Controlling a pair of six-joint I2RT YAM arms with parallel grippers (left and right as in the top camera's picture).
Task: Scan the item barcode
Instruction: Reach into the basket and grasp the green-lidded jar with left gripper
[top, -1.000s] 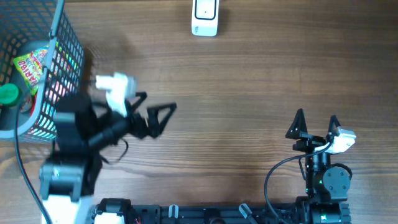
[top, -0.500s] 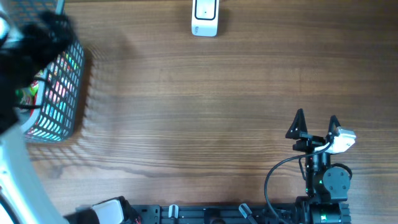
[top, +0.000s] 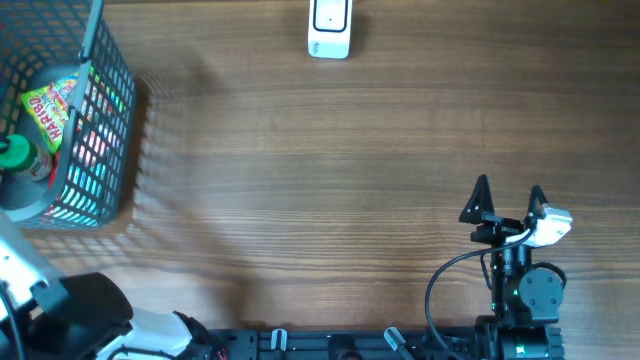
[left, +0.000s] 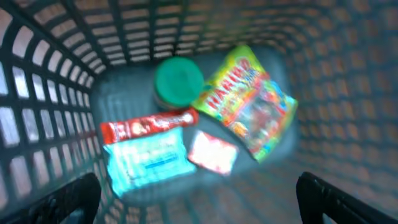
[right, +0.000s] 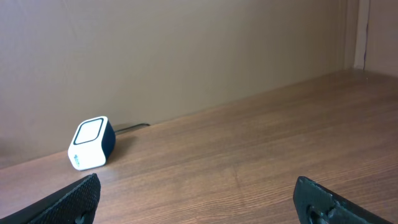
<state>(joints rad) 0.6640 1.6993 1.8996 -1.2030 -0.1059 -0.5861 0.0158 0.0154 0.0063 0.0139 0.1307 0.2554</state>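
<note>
Having swung over basket (top: 103, 130), left hand (left: 199, 200)

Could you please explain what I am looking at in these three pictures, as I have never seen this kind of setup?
These are two robot arms at a wooden table. One picture looks down from above; the other two come from cameras on the wrists. The left gripper, open and empty, hangs over a mesh basket holding a Haribo bag, a green-capped container and blurred packets. The right gripper, also open and empty, sits near the front edge, facing a small white scanner at the far side.
</note>
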